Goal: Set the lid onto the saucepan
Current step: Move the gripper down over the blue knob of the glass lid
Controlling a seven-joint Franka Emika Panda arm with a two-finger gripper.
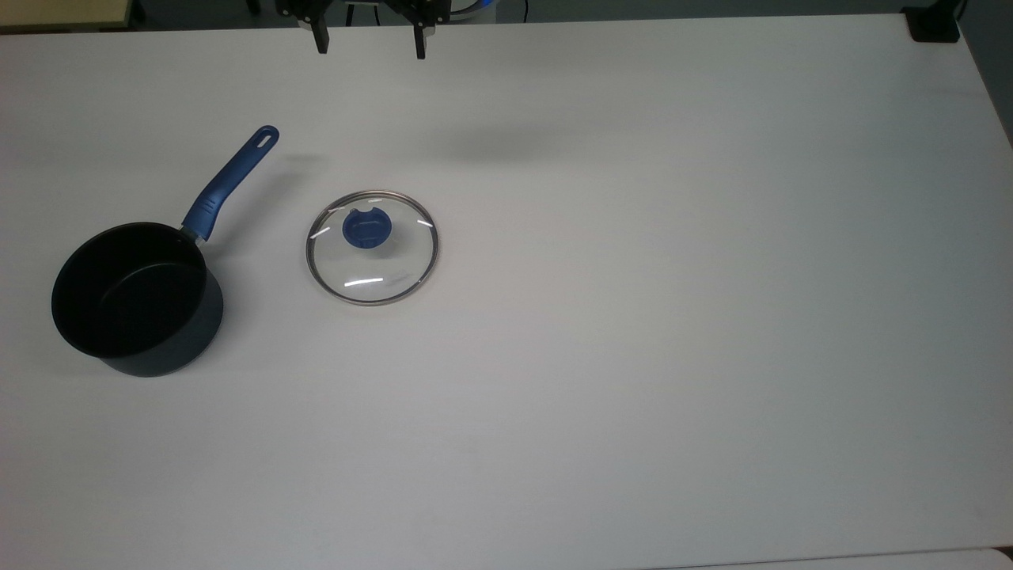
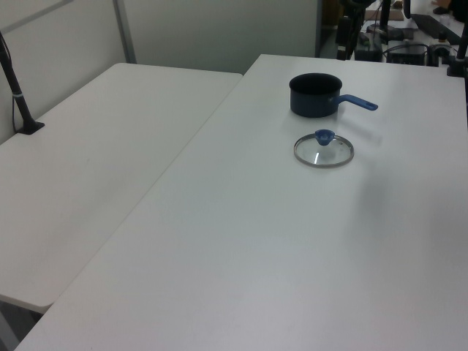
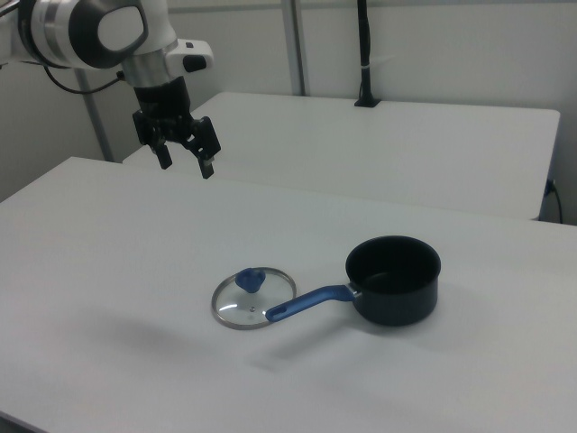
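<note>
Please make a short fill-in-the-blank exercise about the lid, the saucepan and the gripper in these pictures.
1. The lid lies flat on the ____, apart from the saucepan.
2. The knob on the lid is ____ in colour.
3. The gripper hangs above the table with its fingers ____, holding nothing.
4. Inside, the saucepan is ____ of contents.

Missing words: table; blue; open; empty

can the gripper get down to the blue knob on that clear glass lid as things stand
Probably yes. The open two-finger gripper hangs high above the white table, and nothing stands between it and the round clear glass lid. The blue knob faces up, uncovered; the dark blue-grey saucepan sits apart.
</note>
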